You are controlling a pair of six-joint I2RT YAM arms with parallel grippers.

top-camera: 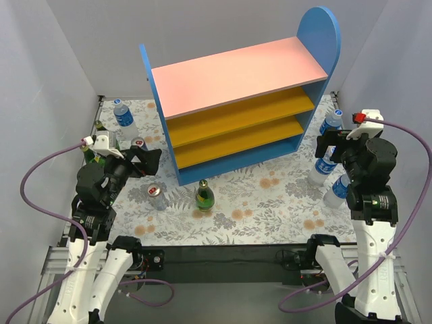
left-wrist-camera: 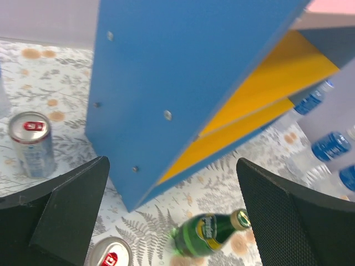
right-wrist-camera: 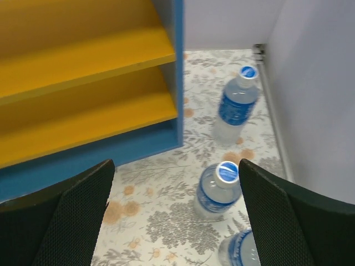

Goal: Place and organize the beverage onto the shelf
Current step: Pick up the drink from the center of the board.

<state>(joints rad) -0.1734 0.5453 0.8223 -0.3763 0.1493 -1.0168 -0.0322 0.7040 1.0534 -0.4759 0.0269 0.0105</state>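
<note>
While your arms hovered, left gripper [left-wrist-camera: 175, 191]: was spread wide.
Right gripper [right-wrist-camera: 177, 213]: also spread.
Blue-sided pink-topped three-tier shelf [top-camera: 236, 77]: stood at centre.
Green glass bottle [top-camera: 204, 196]: upright just before shelf.
Clear blue-capped plastic bottles [top-camera: 322, 170]: right of shelf.

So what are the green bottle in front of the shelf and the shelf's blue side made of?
The green bottle looks like glass: dark, translucent, glossy. The shelf's blue side panel seems painted board, matte, with screw heads; wood or composite, I can't tell.
</note>
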